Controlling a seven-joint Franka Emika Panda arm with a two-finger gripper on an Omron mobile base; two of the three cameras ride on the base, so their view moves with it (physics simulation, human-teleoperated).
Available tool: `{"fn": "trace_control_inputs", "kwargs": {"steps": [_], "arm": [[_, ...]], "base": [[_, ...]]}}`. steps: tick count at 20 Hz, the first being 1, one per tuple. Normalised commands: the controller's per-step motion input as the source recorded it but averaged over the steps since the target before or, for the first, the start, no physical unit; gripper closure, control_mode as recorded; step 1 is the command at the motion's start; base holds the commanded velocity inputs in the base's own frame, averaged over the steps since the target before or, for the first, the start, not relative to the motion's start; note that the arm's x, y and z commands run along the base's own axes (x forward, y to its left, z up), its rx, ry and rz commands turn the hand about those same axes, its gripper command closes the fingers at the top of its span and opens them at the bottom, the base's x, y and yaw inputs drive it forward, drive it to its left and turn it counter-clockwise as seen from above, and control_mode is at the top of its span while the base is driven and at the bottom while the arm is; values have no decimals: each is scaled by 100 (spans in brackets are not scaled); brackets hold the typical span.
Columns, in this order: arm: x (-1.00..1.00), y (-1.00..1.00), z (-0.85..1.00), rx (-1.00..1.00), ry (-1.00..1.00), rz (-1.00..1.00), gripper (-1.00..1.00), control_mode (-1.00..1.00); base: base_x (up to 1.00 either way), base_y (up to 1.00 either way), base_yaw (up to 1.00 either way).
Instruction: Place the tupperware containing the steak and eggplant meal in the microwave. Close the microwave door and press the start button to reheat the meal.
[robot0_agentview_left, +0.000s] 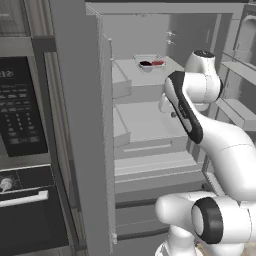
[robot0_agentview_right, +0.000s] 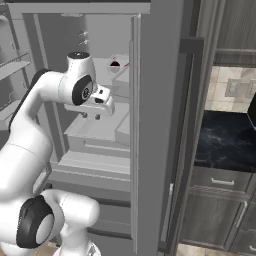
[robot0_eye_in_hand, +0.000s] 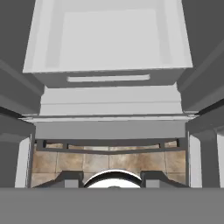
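Inside an open refrigerator (robot0_agentview_left: 150, 125), in the middle of the left base view, the white arm is reaching in over the grey shelves. The tupperware (robot0_agentview_left: 150, 62) is sitting on the upper shelf (robot0_agentview_left: 145, 75), near the top centre of that view, with the steak and eggplant meal (robot0_agentview_left: 151, 63) showing as dark and red lumps inside it. In the right base view the same tub (robot0_agentview_right: 117, 64) is peeking out just above and to the right of the robot's wrist, in the upper middle of the frame. The gripper (robot0_agentview_right: 91, 116) is hanging below the wrist, pointing downward over a lower drawer (robot0_agentview_right: 97, 127), well apart from the tub and holding nothing. Its small dark fingertips (robot0_agentview_right: 85, 115) are standing slightly apart, though how wide they are parted cannot be told. In the hand view, the camera is looking down on a pale drawer (robot0_eye_in_hand: 107, 39) at the top of the frame. At the far left of the left base view, the microwave (robot0_agentview_left: 20, 107) is showing its dark keypad strip.
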Motion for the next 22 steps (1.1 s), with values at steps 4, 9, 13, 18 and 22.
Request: {"fn": "trace_control_inputs", "kwargs": {"steps": [4, 9, 13, 18, 22], "arm": [[-3, 0, -1, 0, -2, 0, -100, -100], [-9, 0, 1, 5, -27, 0, -100, -100], [-5, 0, 44, 12, -41, -1, -100, -100], [0, 10, 68, 6, -31, -6, -100, -100], [0, 26, 74, 0, -9, -15, -100, -100]], "base": [[0, 0, 0], [0, 0, 0], [0, 0, 0], [0, 0, 0], [0, 0, 0]]}}
